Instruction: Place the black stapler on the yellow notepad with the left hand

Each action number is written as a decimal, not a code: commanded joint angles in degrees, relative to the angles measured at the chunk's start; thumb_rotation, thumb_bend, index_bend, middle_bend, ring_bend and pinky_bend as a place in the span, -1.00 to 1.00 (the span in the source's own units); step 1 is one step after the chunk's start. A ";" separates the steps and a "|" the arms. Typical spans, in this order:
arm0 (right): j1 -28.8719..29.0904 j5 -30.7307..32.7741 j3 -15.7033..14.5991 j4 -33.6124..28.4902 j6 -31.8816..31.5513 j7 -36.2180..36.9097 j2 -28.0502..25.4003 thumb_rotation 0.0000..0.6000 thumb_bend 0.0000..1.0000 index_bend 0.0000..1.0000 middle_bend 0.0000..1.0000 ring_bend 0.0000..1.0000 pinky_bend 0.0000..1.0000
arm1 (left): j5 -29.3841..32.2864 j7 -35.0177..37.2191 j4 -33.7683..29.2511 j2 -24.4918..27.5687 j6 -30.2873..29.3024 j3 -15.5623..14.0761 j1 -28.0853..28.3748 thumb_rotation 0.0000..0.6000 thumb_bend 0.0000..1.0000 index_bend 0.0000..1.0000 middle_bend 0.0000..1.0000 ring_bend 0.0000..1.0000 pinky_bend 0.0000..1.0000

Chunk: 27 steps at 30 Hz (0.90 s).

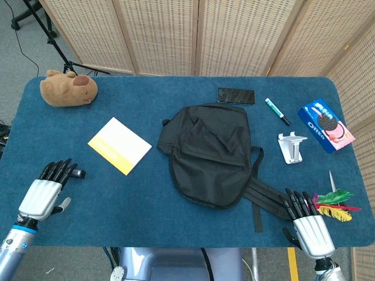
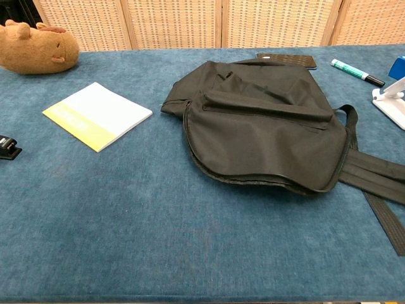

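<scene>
The black stapler (image 1: 77, 174) lies on the blue table near its left front edge, mostly covered by my fingers in the head view; its end shows at the left border of the chest view as the stapler (image 2: 8, 146). My left hand (image 1: 44, 192) hovers over it with fingers (image 1: 58, 171) stretched forward, holding nothing. The yellow notepad (image 1: 119, 145) lies flat up and to the right of the stapler, also seen as the notepad (image 2: 97, 115). My right hand (image 1: 307, 225) rests open at the front right edge.
A black backpack (image 1: 211, 153) fills the table's middle, its straps trailing toward my right hand. A brown plush toy (image 1: 68, 88) sits back left. A phone (image 1: 236, 95), marker (image 1: 277, 111), white stand (image 1: 291, 146), Oreo box (image 1: 326, 125) and coloured feathers (image 1: 335, 205) lie to the right.
</scene>
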<state>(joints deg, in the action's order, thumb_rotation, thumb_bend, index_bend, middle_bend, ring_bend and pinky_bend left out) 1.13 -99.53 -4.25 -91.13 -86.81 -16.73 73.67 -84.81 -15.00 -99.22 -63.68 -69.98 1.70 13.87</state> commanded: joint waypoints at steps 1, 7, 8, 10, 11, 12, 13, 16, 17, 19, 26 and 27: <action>-0.01 -0.08 -0.01 0.01 -0.04 -0.07 0.03 1.00 -0.33 -0.87 -1.00 -1.00 -1.00 | 2.33 -0.63 0.69 1.31 3.36 1.00 2.32 1.00 -0.42 -0.83 -1.00 -1.00 -0.85; -0.07 -0.07 0.00 0.04 -0.08 -0.16 0.13 1.00 -0.33 -0.87 -1.00 -1.00 -1.00 | 6.23 0.24 1.65 3.47 10.14 1.81 6.10 1.00 -0.40 -0.71 -1.00 -1.00 -0.85; -0.07 -0.06 -0.01 0.05 -0.06 -0.18 0.14 1.00 -0.33 -0.87 -1.00 -1.00 -1.00 | 6.60 0.18 1.82 3.62 10.75 1.86 6.47 1.00 -0.40 -0.70 -1.00 -1.00 -0.85; -0.08 -0.10 -0.03 0.13 -0.05 -0.28 0.20 1.00 -0.33 -0.87 -1.00 -1.00 -1.00 | 8.36 -0.35 2.96 4.09 13.67 2.00 8.04 1.00 -0.39 -0.67 -1.00 -1.00 -0.85; -0.10 -0.11 -0.03 0.16 -0.07 -0.28 0.22 1.00 -0.33 -0.87 -1.00 -1.00 -1.00 | 8.93 -0.65 3.32 4.15 14.48 2.02 8.54 1.00 -0.39 -0.66 -1.00 -1.00 -0.85; -0.09 -0.13 -0.01 0.13 -0.08 -0.31 0.23 1.00 -0.33 -0.87 -1.00 -1.00 -1.00 | 9.65 -1.21 3.97 4.17 15.37 1.97 9.09 1.00 -0.39 -0.64 -1.00 -1.00 -0.85; -0.10 -0.11 -0.01 0.12 -0.09 -0.31 0.21 1.00 -0.33 -0.87 -1.00 -1.00 -1.00 | 10.26 -1.63 4.54 4.05 15.93 1.97 9.46 1.00 -0.39 -0.63 -1.00 -1.00 -0.85; -0.16 -0.13 0.00 0.11 -0.21 -0.26 0.19 1.00 -0.33 -0.87 -1.00 -1.00 -1.00 | 11.96 -2.32 6.21 3.49 17.17 1.91 10.27 1.00 -0.38 -0.62 -1.00 -1.00 -0.85; -0.17 -0.13 -0.01 0.10 -0.21 -0.25 0.19 1.00 -0.33 -0.87 -1.00 -1.00 -1.00 | 12.34 -2.45 6.64 3.34 17.42 1.87 10.41 1.00 -0.38 -0.62 -1.00 -1.00 -0.85; -0.16 -0.15 0.01 0.10 -0.22 -0.29 0.16 1.00 -0.33 -0.87 -1.00 -1.00 -1.00 | 13.74 -2.75 8.25 2.82 18.38 1.66 10.77 1.00 -0.38 -0.61 -1.00 -1.00 -0.85; -0.16 -0.16 -0.06 0.20 -0.04 -0.55 0.33 1.00 -0.33 -0.87 -1.00 -1.00 -1.00 | 16.34 -2.46 13.10 0.68 20.07 0.81 11.42 1.00 -0.37 -0.60 -0.99 -1.00 -0.85; -0.16 -0.19 -0.07 0.18 -0.03 -0.60 0.35 1.00 -0.33 -0.87 -1.00 -1.00 -1.00 | 16.43 -2.29 13.67 0.30 20.10 0.74 11.47 1.00 -0.37 -0.59 -0.99 -1.00 -0.85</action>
<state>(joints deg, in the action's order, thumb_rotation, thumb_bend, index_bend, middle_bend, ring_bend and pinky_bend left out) 0.97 -99.71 -4.31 -90.93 -86.84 -17.34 74.02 -68.74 -17.49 -86.21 -62.83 -50.16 2.66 25.15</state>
